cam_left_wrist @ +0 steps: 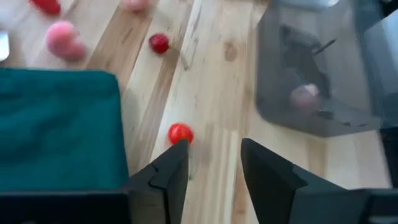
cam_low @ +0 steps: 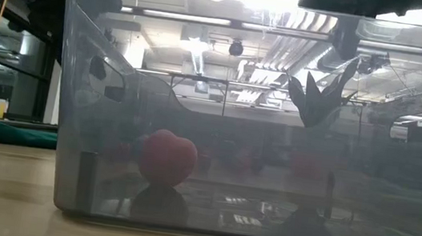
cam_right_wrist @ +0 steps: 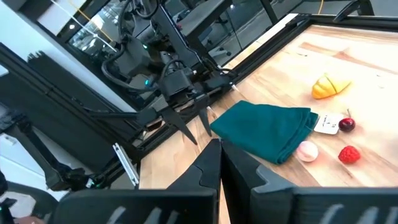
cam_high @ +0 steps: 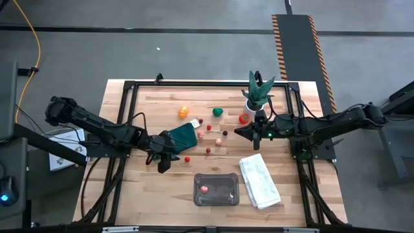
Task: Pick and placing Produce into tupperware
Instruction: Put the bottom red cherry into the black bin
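Pale wood table [cam_high: 162, 194] — the tupperware [cam_high: 217, 189] lies near its front edge, long axis running left to right, one pink piece of produce [cam_high: 204, 189] inside at its left end. Left claw [cam_high: 164, 162] hangs with fingers parted just beside a small red tomato [cam_left_wrist: 181, 133], holding nothing. Right claw [cam_high: 240, 133] sits pinched shut — empty — by the potted plant [cam_high: 258, 92].

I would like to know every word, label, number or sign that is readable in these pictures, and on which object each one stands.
No text can be read in any view.
The small white tag beside the dark green cloth carries dark print, too small to read.
The tupperware, the white towel and the produce show no lettering.
The yellow-and-black stripes on the floor ramp are a pattern, not words.
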`<control>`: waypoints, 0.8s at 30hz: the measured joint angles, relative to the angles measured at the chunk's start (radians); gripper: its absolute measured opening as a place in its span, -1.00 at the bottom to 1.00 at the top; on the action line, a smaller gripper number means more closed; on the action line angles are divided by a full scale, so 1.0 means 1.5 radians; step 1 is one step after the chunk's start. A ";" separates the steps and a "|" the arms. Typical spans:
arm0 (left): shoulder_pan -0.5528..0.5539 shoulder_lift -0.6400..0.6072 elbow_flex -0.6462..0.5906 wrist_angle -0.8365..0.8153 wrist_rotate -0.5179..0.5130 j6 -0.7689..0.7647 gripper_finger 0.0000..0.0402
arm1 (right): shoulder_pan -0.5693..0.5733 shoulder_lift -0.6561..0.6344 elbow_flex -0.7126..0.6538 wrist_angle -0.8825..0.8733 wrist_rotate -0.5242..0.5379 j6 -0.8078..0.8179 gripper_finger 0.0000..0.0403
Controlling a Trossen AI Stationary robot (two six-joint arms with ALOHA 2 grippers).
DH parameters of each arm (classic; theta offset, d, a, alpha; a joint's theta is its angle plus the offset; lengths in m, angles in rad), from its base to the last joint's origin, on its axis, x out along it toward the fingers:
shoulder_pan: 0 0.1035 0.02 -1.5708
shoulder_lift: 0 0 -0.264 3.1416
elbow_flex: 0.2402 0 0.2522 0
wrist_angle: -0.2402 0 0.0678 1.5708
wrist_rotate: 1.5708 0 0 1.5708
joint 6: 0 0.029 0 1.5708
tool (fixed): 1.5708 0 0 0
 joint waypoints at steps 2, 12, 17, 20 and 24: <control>0.000 0.011 0.000 0.003 -0.001 0.000 -0.27 | 0.000 0.000 0.000 -0.002 -0.003 0.000 -1.00; 0.000 0.093 0.000 0.056 -0.002 -0.017 -0.21 | 0.000 0.000 0.001 -0.013 -0.016 -0.005 -1.00; 0.000 0.115 0.000 0.089 -0.002 -0.027 -0.21 | 0.000 0.000 0.001 -0.019 -0.027 -0.004 -1.00; 0.000 0.120 0.000 0.089 -0.004 -0.030 -0.21 | 0.000 0.000 0.001 -0.022 -0.030 -0.005 -1.00; 0.000 0.120 0.000 0.088 -0.015 -0.030 -0.21 | 0.000 0.000 0.001 -0.026 -0.035 -0.005 -1.00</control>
